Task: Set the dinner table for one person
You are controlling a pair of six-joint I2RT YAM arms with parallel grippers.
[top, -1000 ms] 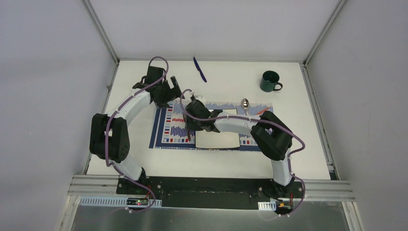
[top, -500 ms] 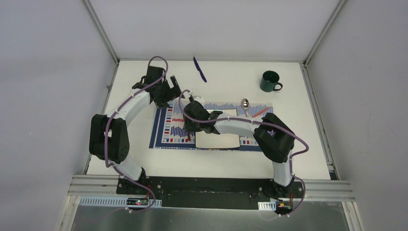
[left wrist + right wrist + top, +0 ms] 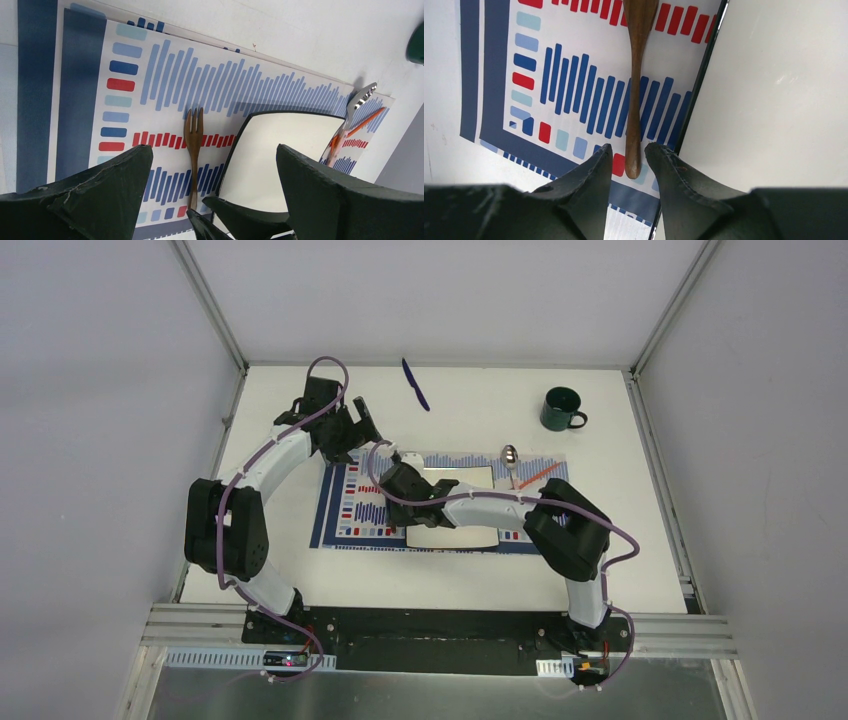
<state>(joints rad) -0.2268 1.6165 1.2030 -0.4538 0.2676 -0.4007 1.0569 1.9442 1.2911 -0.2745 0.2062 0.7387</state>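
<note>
A brown wooden fork (image 3: 636, 75) lies on the striped placemat (image 3: 345, 520), just left of the square white plate (image 3: 455, 537), on the white dinner table (image 3: 470, 410). My right gripper (image 3: 628, 146) points down over the fork's handle end. Its fingers are slightly apart with the handle tip between them and a small gap on each side. It also shows in the top view (image 3: 396, 528). My left gripper (image 3: 214, 147) is wide open and empty, hovering above the placemat's far left corner (image 3: 365, 430). Its view shows the fork (image 3: 192, 150) and the plate (image 3: 280, 145).
A metal spoon (image 3: 510, 455) and a thin orange stick (image 3: 540, 472) lie at the placemat's far right. A green mug (image 3: 562, 408) stands at the back right. A blue pen-like item (image 3: 415, 384) lies at the back. Aluminium frame rails edge the table.
My right gripper has shifted a little left and towards the near side, along the fork to its handle end. The left arm has barely moved.
</note>
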